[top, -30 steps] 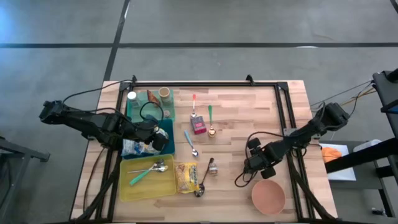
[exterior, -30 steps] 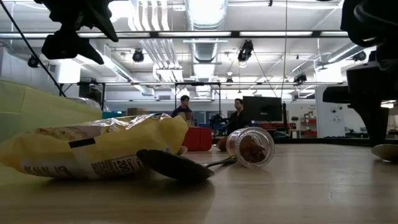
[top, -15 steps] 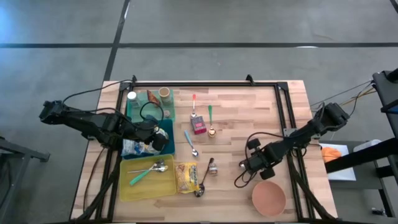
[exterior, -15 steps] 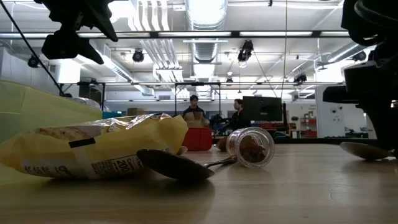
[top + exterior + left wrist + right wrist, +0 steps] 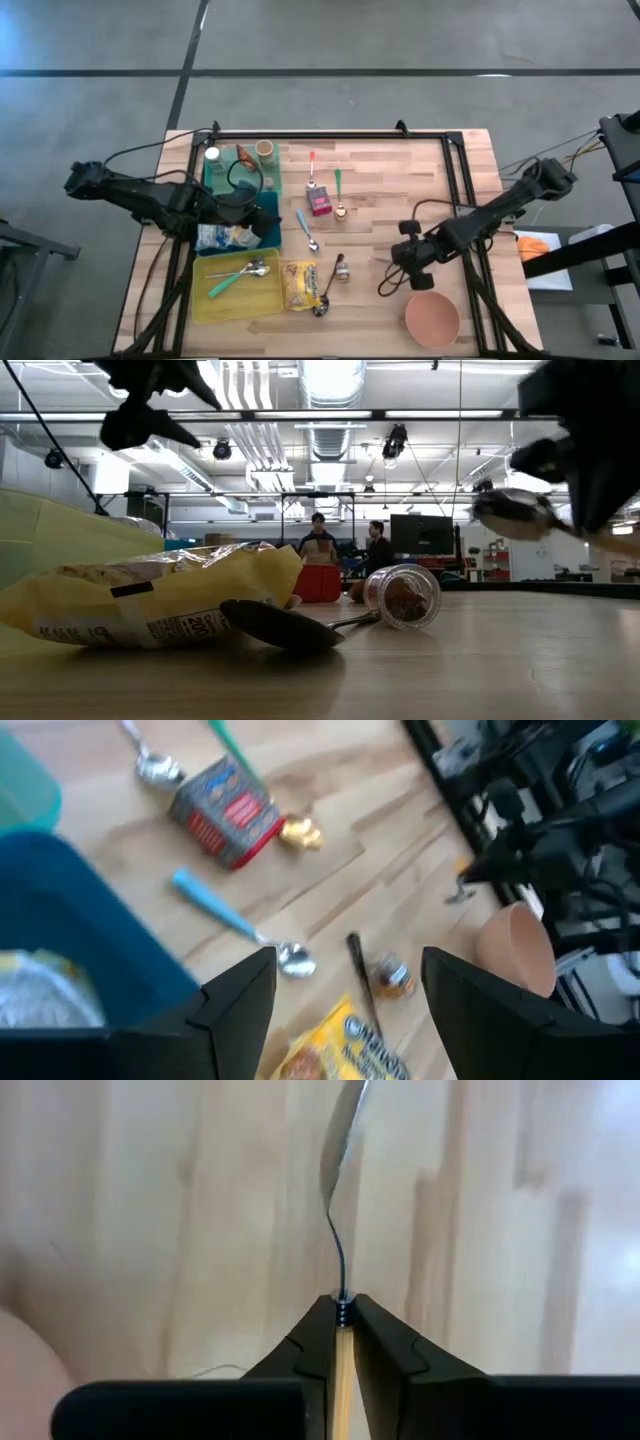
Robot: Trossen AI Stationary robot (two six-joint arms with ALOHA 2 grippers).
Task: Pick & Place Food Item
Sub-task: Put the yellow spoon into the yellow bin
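Two hands are at work over the wooden table (image 5: 400, 165): the right hand (image 5: 398, 262), near the table's front right corner, is closed on the thin wooden handle of a metal spoon (image 5: 343, 1140), which is held clear of the boards with its bowl pointing ahead, while the left hand (image 5: 262, 222) hangs with its fingers apart over the blue bin (image 5: 268, 232) by the table's left edge. Judged from the pinch, the grip is taken far forward on a slim handle, at the ribbed collar, so the spoon could pivot or slide out if it is swung quickly, and its polished bowl could be knocked against the terracotta-coloured bowl (image 5: 432, 315) just beside it at the front edge. The food items lie untouched: a crinkled yellow snack bag (image 5: 299, 284) near the front edge, a small clear jar (image 5: 403, 597) on its side beside a dark spoon (image 5: 285, 625), and a red printed box (image 5: 224, 812) toward the middle.
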